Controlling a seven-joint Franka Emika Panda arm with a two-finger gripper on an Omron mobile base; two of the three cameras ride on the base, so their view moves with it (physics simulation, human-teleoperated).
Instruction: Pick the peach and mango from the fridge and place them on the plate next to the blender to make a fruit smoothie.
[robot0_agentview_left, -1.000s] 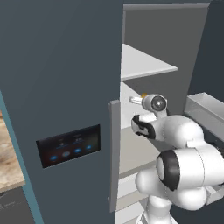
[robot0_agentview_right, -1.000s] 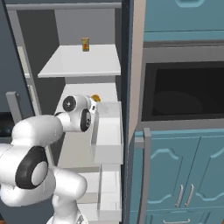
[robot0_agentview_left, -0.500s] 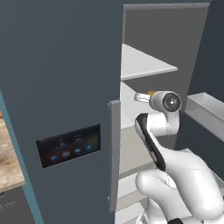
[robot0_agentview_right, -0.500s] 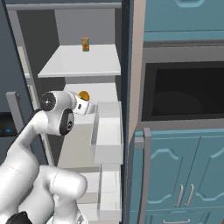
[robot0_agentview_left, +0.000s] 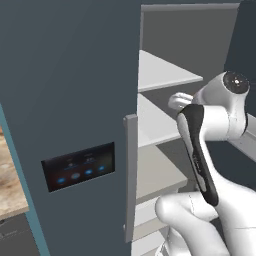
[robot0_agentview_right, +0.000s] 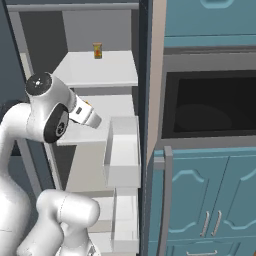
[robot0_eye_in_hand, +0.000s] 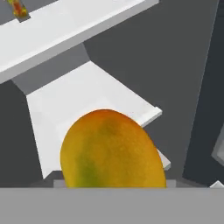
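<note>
Closest to the hand camera, the rounded yellow-orange mango with a green patch (robot0_eye_in_hand: 113, 151) is sitting right at the hand, apparently lifted off the white fridge shelf (robot0_eye_in_hand: 87, 105), so I judge the fingers to be grasping it, though the tips themselves are hidden. The white arm's gripper (robot0_agentview_right: 90, 116) is reaching into the open dark slate-grey fridge (robot0_agentview_left: 70, 90); next it needs a clean withdrawal past the door bins toward the plate. Farther back, a small yellow-brown container (robot0_agentview_right: 97, 50) is standing on the upper shelf, its label unreadable.

1 mango (robot0_eye_in_hand: 111, 151), 1 fridge (robot0_agentview_left: 70, 100)
</note>
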